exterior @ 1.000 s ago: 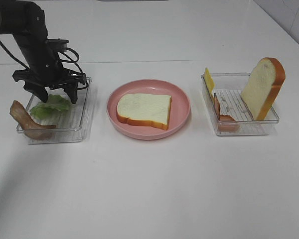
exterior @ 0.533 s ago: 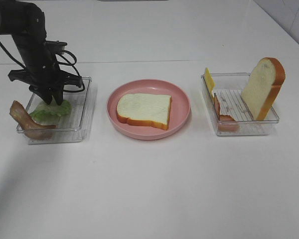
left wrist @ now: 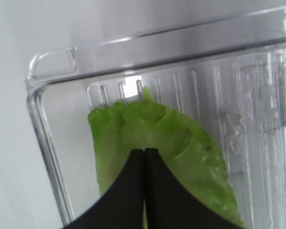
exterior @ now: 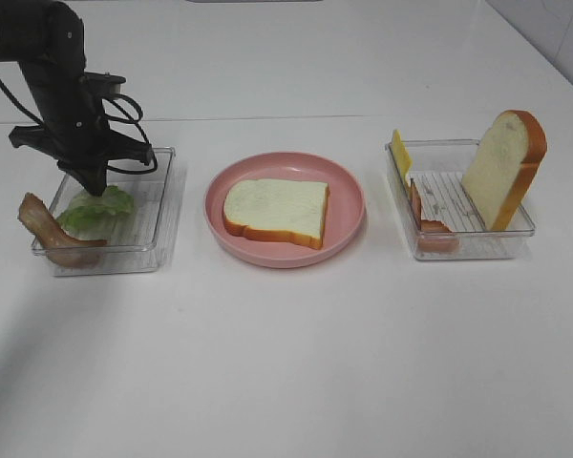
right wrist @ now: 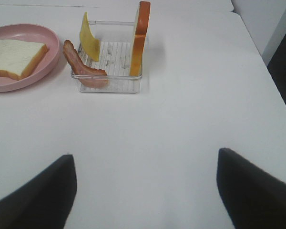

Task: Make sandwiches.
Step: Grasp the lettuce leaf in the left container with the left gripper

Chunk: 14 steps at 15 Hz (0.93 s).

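Note:
In the exterior high view my left gripper hangs over the left clear tray, shut on the far edge of the green lettuce leaf. The left wrist view shows the black fingers pressed together at the gripper tip on the lettuce. One bread slice lies flat on the pink plate. A second slice stands upright in the right tray, with a yellow cheese slice and a bacon strip. My right gripper is open over bare table.
Another bacon strip hangs over the left tray's outer rim. The right wrist view shows the plate, the cheese, the bacon and the upright bread far ahead of the gripper. The table's edge runs along the right.
My left gripper came down onto the lettuce, its fingers closed on the leaf, and it has risen slightly. The right side is unchanged.

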### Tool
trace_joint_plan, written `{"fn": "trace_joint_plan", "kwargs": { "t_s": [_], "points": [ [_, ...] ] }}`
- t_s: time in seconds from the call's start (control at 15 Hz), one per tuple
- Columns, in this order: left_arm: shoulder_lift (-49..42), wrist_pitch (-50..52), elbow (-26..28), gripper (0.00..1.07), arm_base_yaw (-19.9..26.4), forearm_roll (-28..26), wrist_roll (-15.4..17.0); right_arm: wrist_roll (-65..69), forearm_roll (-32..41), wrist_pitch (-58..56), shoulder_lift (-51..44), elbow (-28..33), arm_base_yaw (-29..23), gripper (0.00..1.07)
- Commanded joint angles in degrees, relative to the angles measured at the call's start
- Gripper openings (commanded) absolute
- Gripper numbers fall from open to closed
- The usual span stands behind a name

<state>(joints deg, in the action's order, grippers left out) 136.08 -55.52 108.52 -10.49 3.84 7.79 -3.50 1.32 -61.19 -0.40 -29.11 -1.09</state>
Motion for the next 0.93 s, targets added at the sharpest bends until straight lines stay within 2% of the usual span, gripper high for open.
{"fn": "trace_joint_plan", "kwargs": {
  "t_s": [0.07,0.4,0.53,0.6,0.67,0.8,0.93],
  "points": [
    [-1.72,-1.32,0.06,0.00,-0.11,0.29,-0.17,-0.52,-0.06,0.57,-0.80,0.11,0.40,0.76],
    [-5.04,-5.44,0.11,0.00,-0.11,0.52,-0.29,-0.52,-0.06,0.57,-0.80,0.11,0.40,0.76],
    [-5.61,-9.22,2.06,0.16,-0.11,0.63,-0.63,-0.52,-0.06,0.57,-0.80,0.11,0.40,0.76],
    [-5.61,-11.63,3.15,0.27,-0.11,0.46,-1.66,-0.52,-0.06,0.57,-0.80,0.11,0.40,0.76],
    [-5.61,-14.27,4.30,0.44,-0.11,0.17,-2.98,-0.52,-0.06,0.57,-0.80,0.11,0.40,0.76],
    [-5.61,-16.56,4.81,0.64,-0.11,-0.40,-5.39,-0.52,-0.06,0.57,-0.80,0.11,0.40,0.76],
    [-5.61,-17.42,4.81,0.67,-0.52,-1.38,-10.94,-0.52,-0.06,0.57,-0.80,0.11,0.40,0.76]
  ]
}}
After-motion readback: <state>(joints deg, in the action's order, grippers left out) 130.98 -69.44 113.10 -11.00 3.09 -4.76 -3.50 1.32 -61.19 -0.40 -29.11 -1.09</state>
